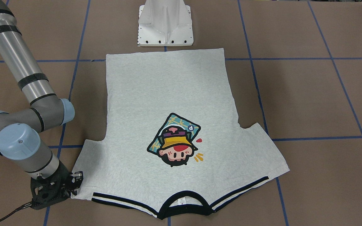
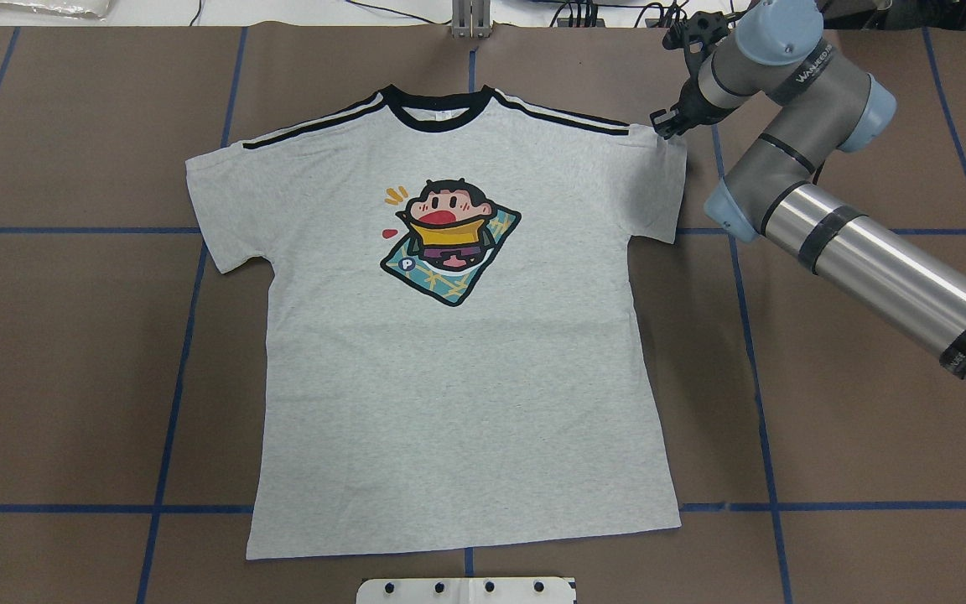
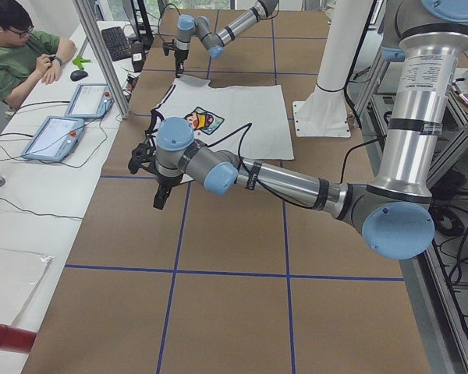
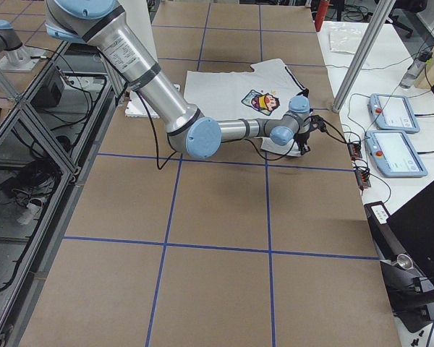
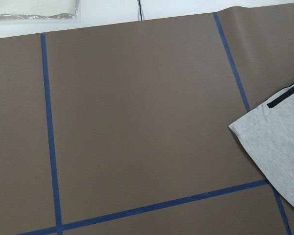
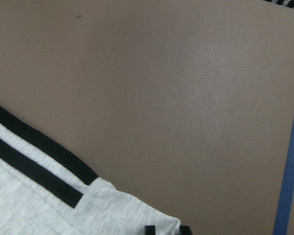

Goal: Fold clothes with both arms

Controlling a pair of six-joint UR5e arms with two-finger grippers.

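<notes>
The light grey T-shirt [image 2: 449, 377] lies flat and face up on the brown table, with its collar at the far edge and the cartoon print [image 2: 449, 239] on the chest. It also shows in the front-facing view [image 1: 168, 88]. My right gripper [image 2: 666, 126] is at the outer corner of the shirt's sleeve on my right [image 1: 74, 184]. In the right wrist view its fingertips [image 6: 149, 229] stand close together on that sleeve corner [image 6: 127, 210]. My left gripper [image 3: 159, 193] hangs above bare table beside the other sleeve [image 5: 279, 142]. I cannot tell if it is open or shut.
The white pedestal base [image 1: 165, 28] stands at the shirt's hem side. Blue tape lines [image 2: 189, 335] cross the table. An operator [image 3: 15, 47] sits past the far edge, with tablets [image 3: 54, 136] and cables. A clear bag [image 5: 34, 7] lies beyond the left sleeve.
</notes>
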